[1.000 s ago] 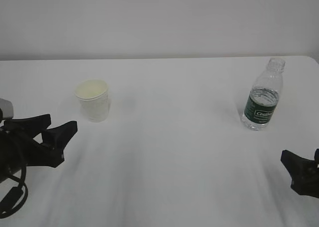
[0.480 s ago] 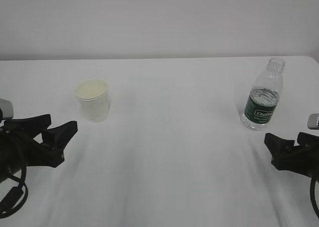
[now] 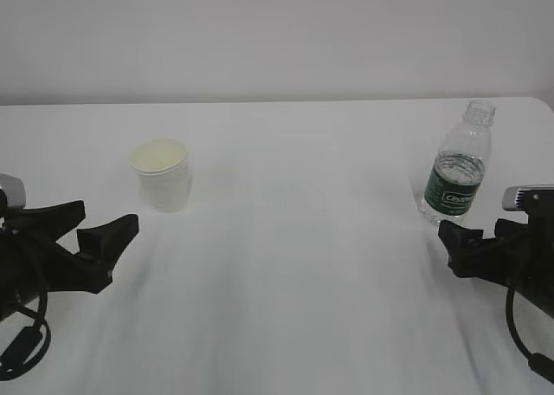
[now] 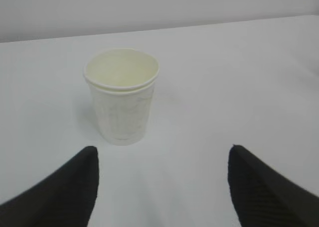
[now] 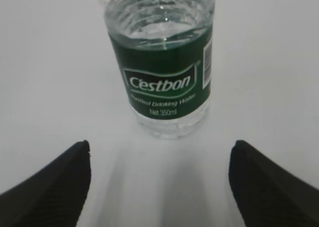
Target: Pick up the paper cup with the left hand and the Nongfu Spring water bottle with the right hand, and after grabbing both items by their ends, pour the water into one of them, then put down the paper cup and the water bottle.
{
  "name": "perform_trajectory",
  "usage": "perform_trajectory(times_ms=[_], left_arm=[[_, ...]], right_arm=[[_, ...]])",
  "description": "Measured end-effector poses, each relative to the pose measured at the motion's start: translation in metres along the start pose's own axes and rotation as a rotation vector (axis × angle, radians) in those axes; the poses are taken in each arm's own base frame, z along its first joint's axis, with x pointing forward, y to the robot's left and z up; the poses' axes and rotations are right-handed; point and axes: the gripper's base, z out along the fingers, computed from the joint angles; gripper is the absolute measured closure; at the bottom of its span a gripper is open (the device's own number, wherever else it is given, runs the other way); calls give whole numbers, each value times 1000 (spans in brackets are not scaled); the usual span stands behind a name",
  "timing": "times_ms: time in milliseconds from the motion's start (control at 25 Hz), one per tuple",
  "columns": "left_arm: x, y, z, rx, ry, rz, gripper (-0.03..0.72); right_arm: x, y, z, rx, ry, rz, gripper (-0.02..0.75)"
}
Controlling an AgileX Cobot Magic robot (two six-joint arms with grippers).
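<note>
The white paper cup (image 3: pixel 162 175) stands upright on the left of the table, its cream inside showing. My left gripper (image 3: pixel 108 217) is open just short of it and to its lower left. In the left wrist view the paper cup (image 4: pixel 122 102) sits ahead of the left gripper (image 4: pixel 163 150), a little left of centre, not touched. The capless water bottle (image 3: pixel 457 165) with its dark green label stands upright at the right. My right gripper (image 3: pixel 472 235) is open close in front of it. In the right wrist view the bottle (image 5: pixel 162 72) holds clear water (image 5: pixel 159 13) and stands just beyond the right gripper (image 5: pixel 161 145).
A white table (image 3: pixel 294 256) runs to a pale wall at the back. Its right edge lies close beside the bottle. Black cables hang from both arms at the lower corners.
My right gripper has moved in from the lower right toward the bottle and spread its jaws wider. The left jaws have widened a little; cup and bottle have not moved.
</note>
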Motion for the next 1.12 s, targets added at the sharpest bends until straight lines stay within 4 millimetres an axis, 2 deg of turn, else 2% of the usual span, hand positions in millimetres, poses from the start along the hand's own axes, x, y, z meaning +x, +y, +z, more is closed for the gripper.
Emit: perform_trajectory(times_ms=[360,640,1120], left_arm=[[24,3,6,-10,101,-2,98],[25,3,6,-10,108,-2,98],[25,3,6,-10,108,-2,99]], right_arm=[[-8,-1,22,-3,-47,-2,76],[-4,-2,39,-4,-44,22,76],[-32,-6,64,37,-170,53,76]])
